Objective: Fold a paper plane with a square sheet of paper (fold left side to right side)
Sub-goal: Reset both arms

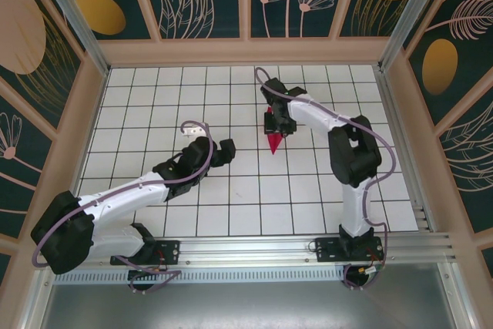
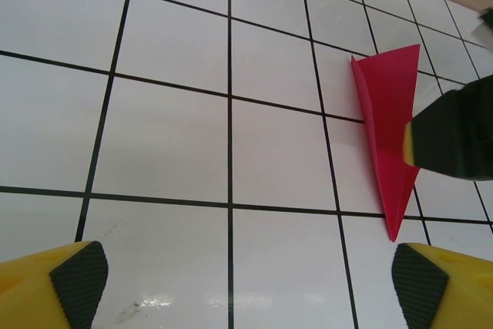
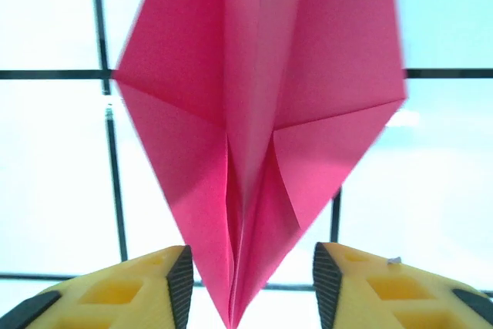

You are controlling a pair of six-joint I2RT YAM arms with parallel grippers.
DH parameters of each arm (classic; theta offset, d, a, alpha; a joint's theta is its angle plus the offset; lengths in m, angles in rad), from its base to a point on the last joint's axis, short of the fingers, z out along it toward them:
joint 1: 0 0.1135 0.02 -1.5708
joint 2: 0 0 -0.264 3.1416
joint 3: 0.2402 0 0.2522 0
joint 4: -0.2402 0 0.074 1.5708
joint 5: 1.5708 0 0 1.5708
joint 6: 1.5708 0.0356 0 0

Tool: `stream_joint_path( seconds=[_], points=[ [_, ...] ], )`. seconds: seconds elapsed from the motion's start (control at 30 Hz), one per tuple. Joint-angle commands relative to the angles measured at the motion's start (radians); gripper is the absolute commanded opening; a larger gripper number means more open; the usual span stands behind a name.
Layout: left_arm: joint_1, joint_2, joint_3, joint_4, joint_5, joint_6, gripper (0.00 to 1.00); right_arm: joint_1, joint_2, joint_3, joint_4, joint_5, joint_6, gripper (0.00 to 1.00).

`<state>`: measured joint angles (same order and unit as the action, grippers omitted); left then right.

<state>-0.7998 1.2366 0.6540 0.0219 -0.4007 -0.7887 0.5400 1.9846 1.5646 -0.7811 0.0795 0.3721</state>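
- Right gripper (image 1: 277,130) hangs over the paper plane (image 1: 276,142), about mid-worktop and a little right of centre.
- Right wrist view: right gripper (image 3: 250,276) has its jaws partly apart, one on each side of the paper plane (image 3: 258,113), near its pointed end.
- Black pads (image 3: 182,283) are not pinching the centre ridge. There is a clear gap on the right side, and the left pad sits just beside the paper edge.
- Plane is magenta-pink and dart-shaped with the wings spread. The centre fold runs straight between the two fingers.
- Nose of the plane points to the near edge of the worktop (image 1: 154,98), the wide tail to the far edge.
- Cannot tell if the plane lies fully flat on the tiles or is tipped up a bit.
- Left gripper (image 1: 225,152) is to the left of the plane, near it but apart, touching nothing.
- Left wrist view: left gripper (image 2: 246,287) has its jaws spread wide, with bare white tile between the fingers.
- Paper plane (image 2: 383,113) lies ahead of that gripper and off to its right side, with the nose just short of the right-hand finger.
- One finger of the right gripper (image 2: 454,136) overlaps the plane's right edge there.
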Motion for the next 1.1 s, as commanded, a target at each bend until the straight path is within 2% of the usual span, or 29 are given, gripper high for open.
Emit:
stream_joint_path(
  seconds=[0.0, 0.07, 0.13, 0.27, 0.37, 0.43, 0.53, 0.63, 0.73, 0.77, 0.83, 0.87, 0.97, 1.07],
  points=[
    [0.058, -0.037, -0.021, 0.030, 0.011, 0.006, 0.98, 0.020, -0.148, 0.016, -0.082, 0.075, 0.003, 0.52],
    [0.116, -0.078, -0.039, 0.042, 0.041, 0.006, 0.99, 0.013, -0.249, -0.043, -0.049, 0.115, 0.012, 0.57],
    [0.167, -0.131, -0.051, 0.044, 0.013, 0.028, 0.99, 0.012, -0.377, -0.137, 0.035, 0.143, 0.006, 0.63],
    [0.217, -0.238, -0.057, 0.033, -0.183, 0.149, 0.99, -0.116, -0.688, -0.408, 0.282, 0.174, -0.015, 0.79],
    [0.243, -0.295, -0.104, 0.096, -0.333, 0.253, 0.98, -0.213, -0.885, -0.638, 0.484, 0.221, -0.029, 0.98],
    [0.262, -0.317, -0.154, 0.158, -0.433, 0.307, 0.99, -0.278, -0.978, -0.785, 0.625, 0.218, -0.084, 0.99],
    [0.290, -0.337, -0.265, 0.338, -0.560, 0.403, 0.98, -0.359, -1.051, -0.982, 0.803, 0.271, -0.116, 0.99],
    [0.329, -0.335, -0.365, 0.521, -0.611, 0.494, 0.99, -0.443, -1.044, -1.131, 0.950, 0.252, -0.151, 0.99],
    [0.381, -0.293, -0.402, 0.584, -0.592, 0.544, 0.98, -0.526, -0.988, -1.237, 1.085, 0.237, -0.153, 0.99],
    [0.396, -0.283, -0.390, 0.557, -0.557, 0.544, 0.99, -0.554, -0.965, -1.273, 1.153, 0.206, -0.152, 0.99],
    [0.421, -0.258, -0.409, 0.637, -0.475, 0.616, 0.99, -0.588, -0.926, -1.340, 1.298, 0.159, -0.154, 0.99],
    [0.439, -0.236, -0.424, 0.685, -0.432, 0.646, 0.98, -0.592, -0.907, -1.368, 1.392, 0.141, -0.166, 0.99],
    [0.513, -0.146, -0.456, 0.777, -0.327, 0.625, 0.99, -0.594, -0.866, -1.404, 1.579, 0.080, -0.215, 0.99],
    [0.548, -0.057, -0.501, 0.964, -0.231, 0.655, 0.98, -0.594, -0.792, -1.406, 1.724, 0.045, -0.255, 0.99]
  ],
)
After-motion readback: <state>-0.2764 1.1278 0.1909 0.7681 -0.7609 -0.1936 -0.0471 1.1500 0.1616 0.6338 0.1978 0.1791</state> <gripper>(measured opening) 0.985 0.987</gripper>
